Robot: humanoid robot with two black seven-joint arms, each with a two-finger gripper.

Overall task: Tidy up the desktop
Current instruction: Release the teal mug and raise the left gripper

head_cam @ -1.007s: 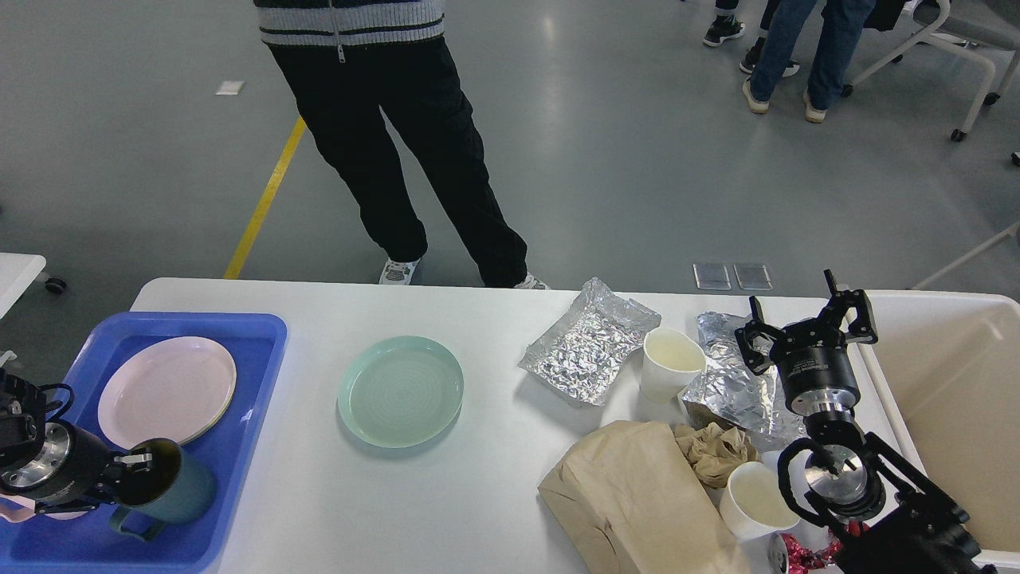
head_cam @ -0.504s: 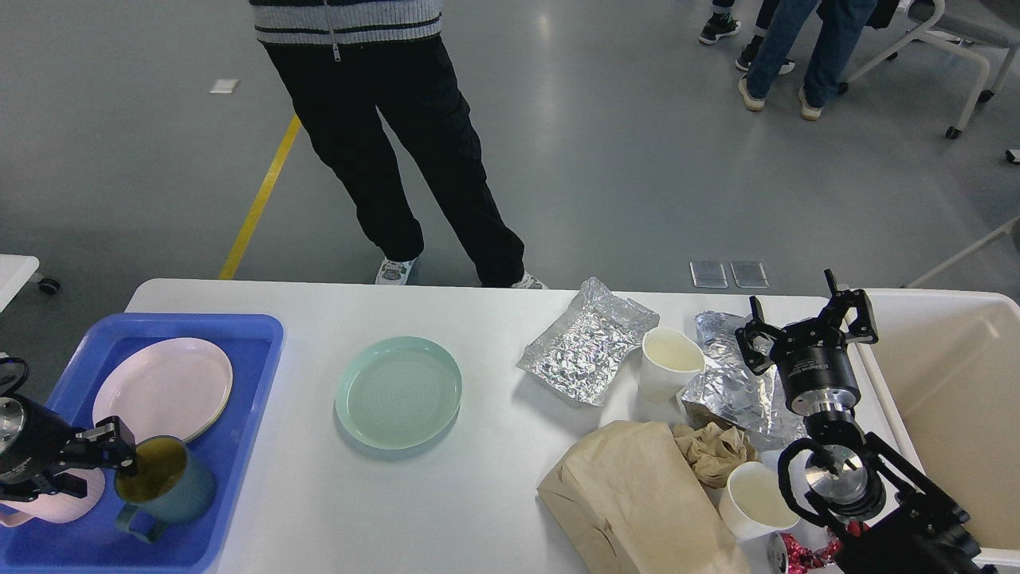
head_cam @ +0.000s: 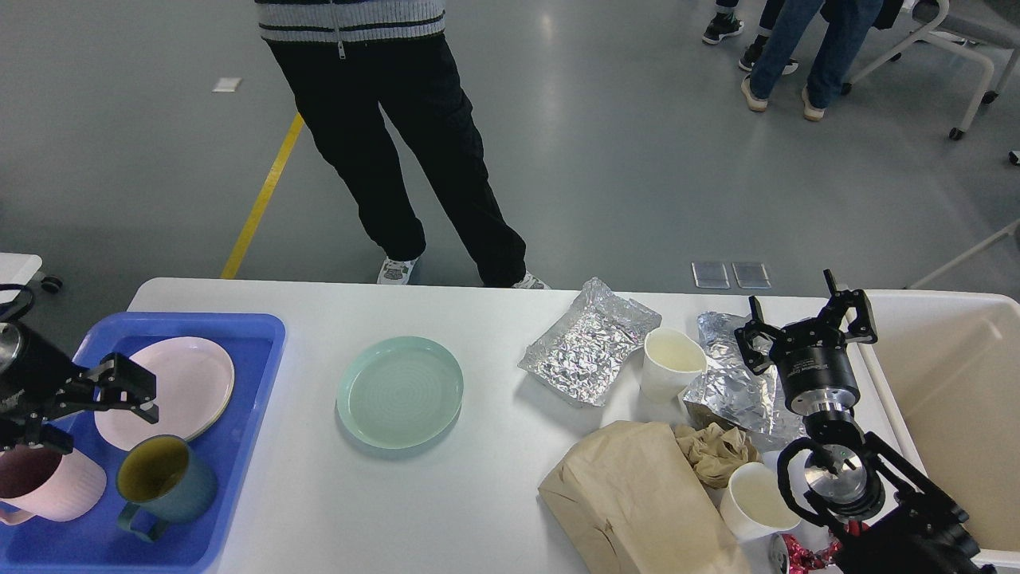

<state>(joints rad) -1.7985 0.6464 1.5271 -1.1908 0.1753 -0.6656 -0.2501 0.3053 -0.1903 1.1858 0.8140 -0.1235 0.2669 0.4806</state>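
Presumably for sorting, crockery is gathered in the tray while both tools, left and right, are held open, empty.

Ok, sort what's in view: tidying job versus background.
Job: desktop, green plate, foil sheets, paper cups, brown bag, blue tray, cream bin.
Background: standing person, yellow floor line, wheeled chair.

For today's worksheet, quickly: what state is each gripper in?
Left gripper: open, holding nothing.
Right gripper: open, holding nothing.
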